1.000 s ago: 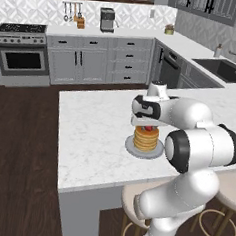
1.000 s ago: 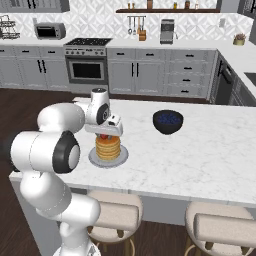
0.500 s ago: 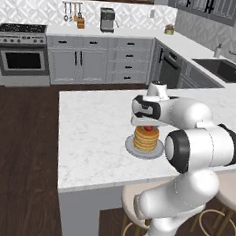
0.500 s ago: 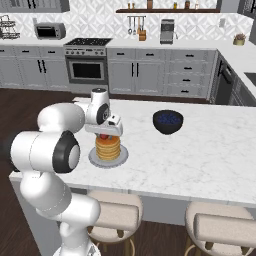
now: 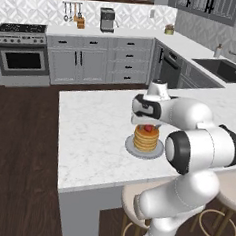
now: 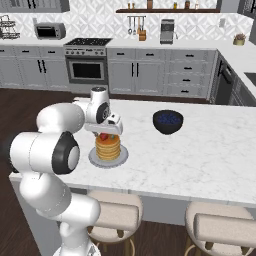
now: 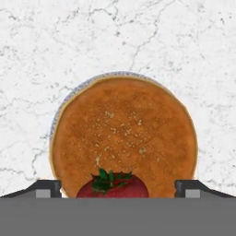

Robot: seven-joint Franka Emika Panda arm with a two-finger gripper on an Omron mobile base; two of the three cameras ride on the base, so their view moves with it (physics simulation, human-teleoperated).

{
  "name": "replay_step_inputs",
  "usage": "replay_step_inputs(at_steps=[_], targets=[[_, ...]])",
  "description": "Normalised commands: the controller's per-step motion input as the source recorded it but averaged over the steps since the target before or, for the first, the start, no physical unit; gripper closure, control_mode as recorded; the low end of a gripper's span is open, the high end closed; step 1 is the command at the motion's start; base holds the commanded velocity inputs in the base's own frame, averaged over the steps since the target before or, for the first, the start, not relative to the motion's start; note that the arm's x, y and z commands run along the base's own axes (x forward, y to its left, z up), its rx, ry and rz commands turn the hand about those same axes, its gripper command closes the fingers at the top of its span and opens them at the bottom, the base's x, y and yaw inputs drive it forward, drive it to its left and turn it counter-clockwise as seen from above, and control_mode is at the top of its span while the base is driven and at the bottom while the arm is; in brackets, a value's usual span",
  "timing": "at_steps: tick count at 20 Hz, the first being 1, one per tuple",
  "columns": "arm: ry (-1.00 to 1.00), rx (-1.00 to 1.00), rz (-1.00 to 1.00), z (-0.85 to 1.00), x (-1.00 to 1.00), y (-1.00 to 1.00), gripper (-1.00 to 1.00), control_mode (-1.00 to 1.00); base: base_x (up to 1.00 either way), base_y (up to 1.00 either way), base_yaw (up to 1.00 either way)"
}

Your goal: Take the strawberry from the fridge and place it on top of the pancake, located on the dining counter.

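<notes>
I see a dark bowl point(image 6: 167, 121) of blueberries sitting on the marble off to the right. Two padded stools point(image 6: 220, 230) stand at the near side. Far back, a steel oven range point(image 6: 87, 67) sits among grey cabinets, with a microwave point(image 6: 49, 31) to its left, a coffee machine point(image 6: 167, 31) to its right, and utensils point(image 6: 136, 22) hanging under a wooden shelf point(image 6: 165, 10).

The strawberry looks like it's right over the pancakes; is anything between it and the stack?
Nothing visible. The strawberry sits directly on the top pancake, near its edge, between the gripper's widely spread fingertips, which stand clear of it on both sides.
</notes>
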Motion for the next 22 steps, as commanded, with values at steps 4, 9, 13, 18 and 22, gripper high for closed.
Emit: replay_step_inputs(at_steps=[4,9,13,18,22], targets=[[-0.06,-0.03,0.0,0.45,0.0,0.01,-1.0,-1.0,0.0,0.0,0.0],[-0.13,-0.07,0.0,0.67,-0.22,0.01,-1.0,-1.0,0.0,0.0,0.0],[-0.23,-0.04,0.0,0.36,-0.81,0.04,-1.0,-1.0,0.0,0.0,0.0],[-0.08,0.0,-0.03,0.06,-1.0,0.16,-1.0,-1.0,0.0,0.0,0.0],[-0.03,0.0,-0.03,0.1,-1.0,0.4,-1.0,-1.0,0.0,0.0,0.0]])
